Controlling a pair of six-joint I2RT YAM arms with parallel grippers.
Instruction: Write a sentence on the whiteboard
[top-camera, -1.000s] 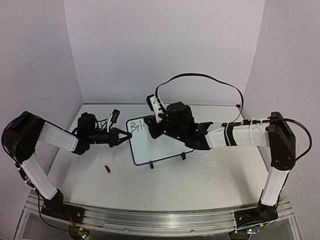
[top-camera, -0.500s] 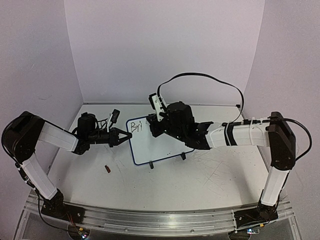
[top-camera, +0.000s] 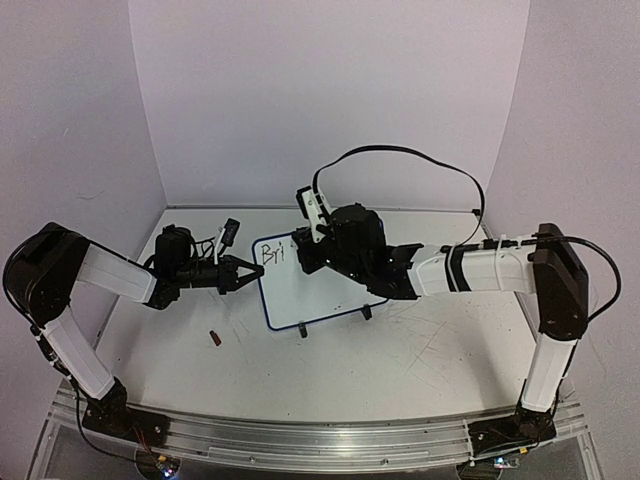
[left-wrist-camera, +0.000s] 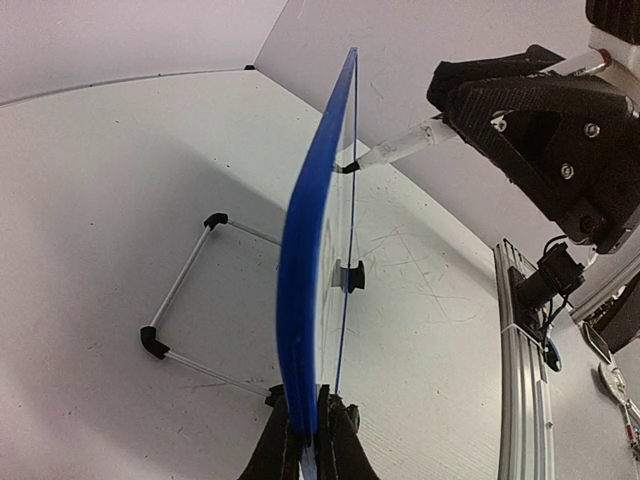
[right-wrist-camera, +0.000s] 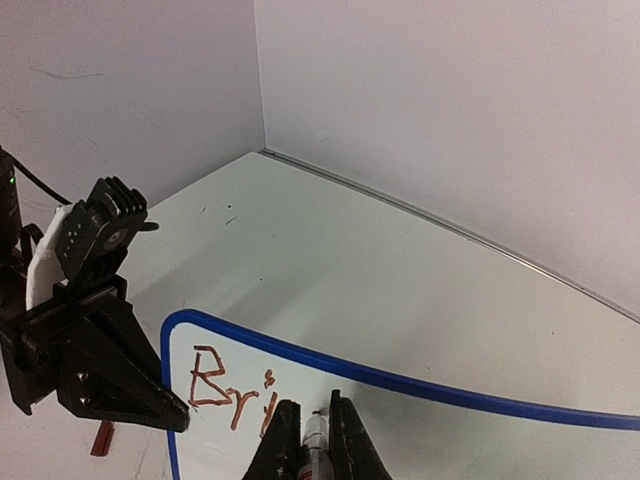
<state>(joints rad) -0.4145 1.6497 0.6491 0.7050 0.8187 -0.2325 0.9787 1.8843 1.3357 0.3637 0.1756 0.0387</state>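
The whiteboard (top-camera: 305, 290), white with a blue rim, stands tilted on two black feet. Its upper left corner carries the letters "Bri" (top-camera: 273, 253), which look reddish-brown in the right wrist view (right-wrist-camera: 228, 385). My left gripper (top-camera: 241, 274) is shut on the board's left edge, seen edge-on in the left wrist view (left-wrist-camera: 308, 440). My right gripper (top-camera: 309, 256) is shut on a marker (right-wrist-camera: 315, 442). The marker's tip touches the board just right of the "i". The marker also shows in the left wrist view (left-wrist-camera: 402, 148).
A small red-brown marker cap (top-camera: 214, 338) lies on the table in front of the board's left side. The board's wire stand (left-wrist-camera: 182, 288) reaches out behind it. A black cable (top-camera: 400, 152) arcs above the right arm. Walls close the back and both sides.
My right gripper with the marker has shifted slightly left and up on the board. The letters look the same. The left arm has not moved.
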